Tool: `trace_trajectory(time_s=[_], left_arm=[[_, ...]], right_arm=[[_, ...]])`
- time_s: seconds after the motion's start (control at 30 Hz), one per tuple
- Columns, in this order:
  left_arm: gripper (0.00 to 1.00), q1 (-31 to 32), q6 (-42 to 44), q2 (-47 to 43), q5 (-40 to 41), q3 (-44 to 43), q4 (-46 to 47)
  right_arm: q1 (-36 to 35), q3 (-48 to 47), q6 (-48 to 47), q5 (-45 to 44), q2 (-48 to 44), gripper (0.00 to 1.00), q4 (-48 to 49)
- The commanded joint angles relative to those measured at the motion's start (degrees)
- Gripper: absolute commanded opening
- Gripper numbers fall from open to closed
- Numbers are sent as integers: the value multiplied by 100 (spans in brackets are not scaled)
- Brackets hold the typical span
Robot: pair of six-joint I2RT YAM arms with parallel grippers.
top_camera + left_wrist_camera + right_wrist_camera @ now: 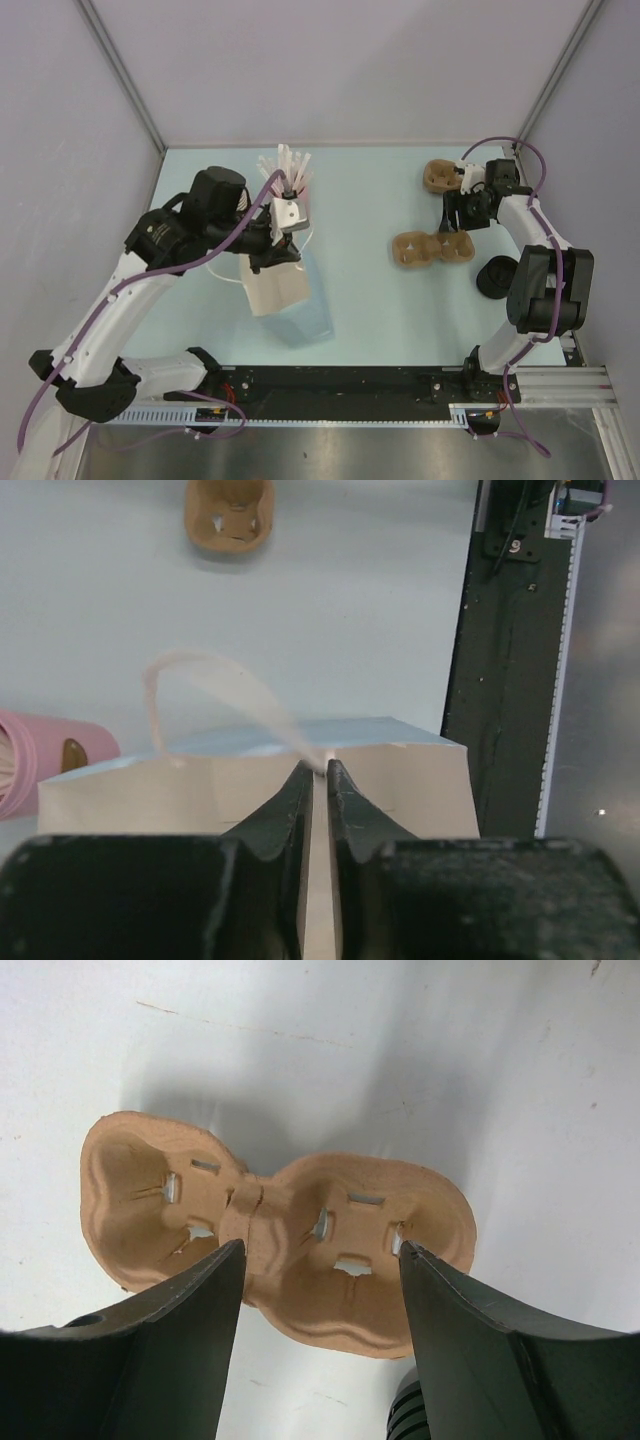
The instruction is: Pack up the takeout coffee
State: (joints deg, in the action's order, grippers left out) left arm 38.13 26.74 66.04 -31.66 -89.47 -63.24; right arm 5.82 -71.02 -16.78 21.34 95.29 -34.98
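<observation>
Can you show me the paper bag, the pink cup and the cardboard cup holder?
paper bag (pixel 272 292), top view, its tan side.
pink cup (pixel 45 760), left wrist view, its side wall.
cardboard cup holder (pixel 250 1210), right wrist view, bridge between the two wells.

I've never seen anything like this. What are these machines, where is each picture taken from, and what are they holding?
These are two robot arms bolted to a pale table. One picture looks down from above; the other two come from cameras on each wrist. The left tool pinches the rim of a paper bag. The right tool stands open over a cardboard cup carrier, gripping nothing. Also on the table: a second carrier, a pink cup of straws, and a round black lid.
</observation>
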Motion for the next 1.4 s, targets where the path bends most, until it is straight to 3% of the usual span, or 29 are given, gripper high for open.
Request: trace_trajectory(time_s=[0.0,0.03,0.07,0.13,0.27,0.4,0.47,0.73,0.9,1.37], left_arm=[[21,230,173,198,-68,-351,-56],[26,256,173,268,-77,-386,-65],[38,282,173,312,-77,-430,-74],[46,292,165,365,-121,-553,-118],[73,292,253,313,-183,-721,-241],[83,265,261,50,19,-695,-215],[95,187,244,-134,89,-607,-154],[100,-462,-125,-926,467,-45,365],[99,-1061,-582,-1470,1204,465,944],[100,-2345,-1048,-2420,1303,1204,1376]], right_arm=[[33,18,-36,89,-45,68,-9],[33,18,-54,98,-63,68,-9],[50,18,-63,107,-71,68,-17],[42,18,-98,133,-80,68,-52],[42,18,-124,133,-80,69,-88],[15,18,-133,142,-80,78,-114],[-55,10,-116,37,-63,79,-88],[-424,18,25,-367,280,81,35],[-565,18,139,-666,482,80,158],[-785,10,175,-772,746,78,88]])
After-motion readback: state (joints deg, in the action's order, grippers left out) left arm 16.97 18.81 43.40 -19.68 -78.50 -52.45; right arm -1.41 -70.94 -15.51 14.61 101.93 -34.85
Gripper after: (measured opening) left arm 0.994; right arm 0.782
